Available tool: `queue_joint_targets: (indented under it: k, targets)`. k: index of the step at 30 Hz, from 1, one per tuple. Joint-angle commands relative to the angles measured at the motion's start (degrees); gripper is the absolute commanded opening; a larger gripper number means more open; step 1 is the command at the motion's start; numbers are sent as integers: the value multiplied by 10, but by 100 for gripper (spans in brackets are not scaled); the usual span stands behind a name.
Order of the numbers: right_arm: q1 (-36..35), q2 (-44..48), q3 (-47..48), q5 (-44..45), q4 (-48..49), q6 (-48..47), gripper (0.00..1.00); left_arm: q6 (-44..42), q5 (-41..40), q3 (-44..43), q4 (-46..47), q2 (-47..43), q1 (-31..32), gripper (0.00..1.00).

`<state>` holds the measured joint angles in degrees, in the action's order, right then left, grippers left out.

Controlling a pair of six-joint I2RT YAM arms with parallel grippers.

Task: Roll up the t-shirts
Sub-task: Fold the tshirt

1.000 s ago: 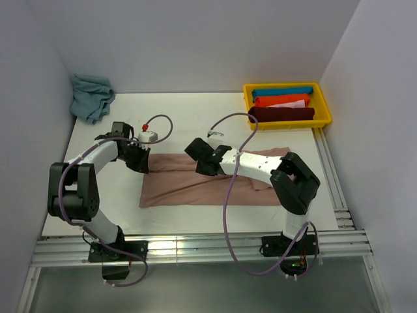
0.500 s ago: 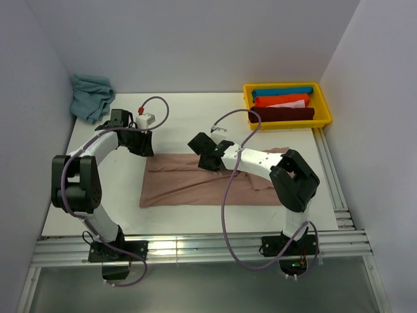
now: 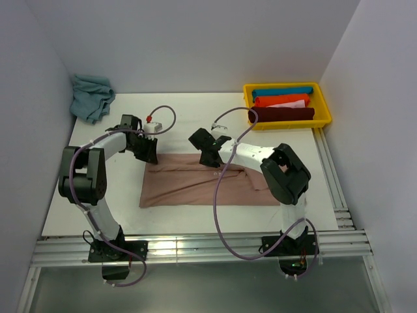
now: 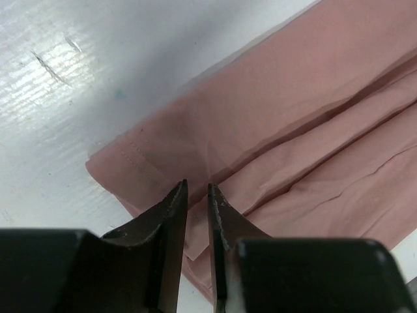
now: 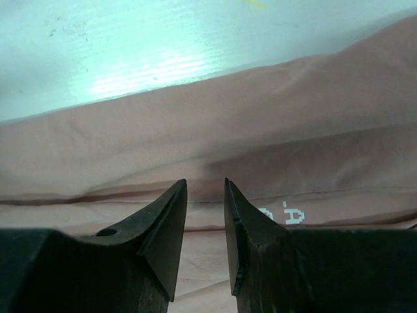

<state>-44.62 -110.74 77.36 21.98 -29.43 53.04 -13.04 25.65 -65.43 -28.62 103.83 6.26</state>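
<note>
- The pink t-shirt (image 3: pixel 208 186) lies flat in the middle of the frame, folded into a long strip across the white table (image 3: pixel 189 117); no part of it is rolled yet.
- The left gripper (image 3: pixel 148 151) sits at the strip's upper-left corner. Its wrist view shows the jaws a thin slit apart over the hemmed corner, with nothing visibly pinched.
- The right gripper (image 3: pixel 207 156) hovers over the strip's upper edge near the centre, jaws parted by a narrow slot, holding nothing.
- I judge this to be the setting-up step before the roll.
- The next move calls for both grippers to close on 1 edge and turn it over evenly.
- 4 rolled shirts (image 3: pixel 281 102) fill the yellow bin (image 3: pixel 324 107) at upper right.
</note>
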Motion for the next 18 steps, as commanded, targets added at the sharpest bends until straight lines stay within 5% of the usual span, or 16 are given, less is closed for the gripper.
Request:
queue_joint_targets:
  k: [1, 18]
  targets:
    - [2, -11, 24, 3, 1, -6, 36, -25, 9, 5, -18, -30, 2, 24]
    - [-2, 9, -11, -17, 18, -2, 34, -66, 13, 31, -57, -78, 2, 21]
